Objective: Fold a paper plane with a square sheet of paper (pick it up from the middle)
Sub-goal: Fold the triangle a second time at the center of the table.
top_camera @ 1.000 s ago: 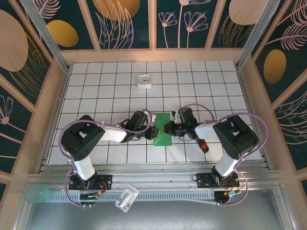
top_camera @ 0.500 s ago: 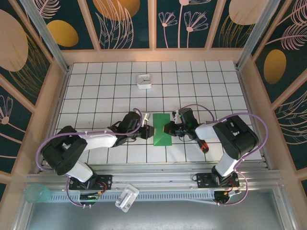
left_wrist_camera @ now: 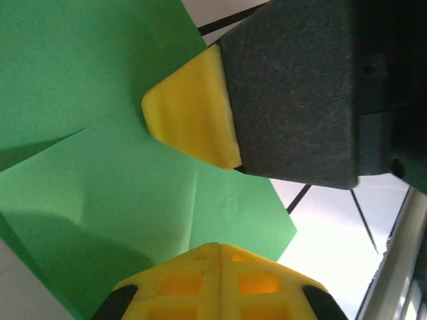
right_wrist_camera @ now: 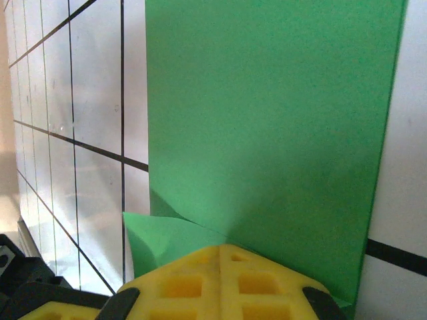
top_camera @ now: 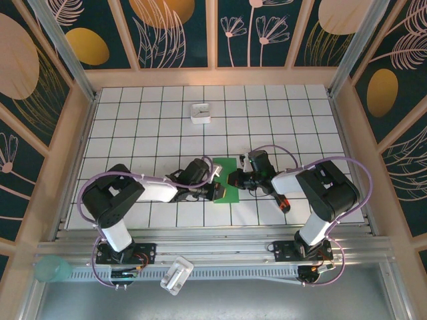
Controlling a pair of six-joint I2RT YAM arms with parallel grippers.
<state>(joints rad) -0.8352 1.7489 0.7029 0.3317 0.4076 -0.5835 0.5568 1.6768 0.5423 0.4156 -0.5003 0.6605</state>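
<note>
Bright green square sheet of paper [top_camera: 225, 167], creased and partly folded, lies mid white tiled bench [top_camera: 147, 120] between two low, inward-reaching arms; both hands have their closed fingertips over its middle part.

The top camera looks down on the whole surface [top_camera: 133, 120]. Both wrist cameras press close; all share the green paper [right_wrist_camera: 267, 100]
</note>
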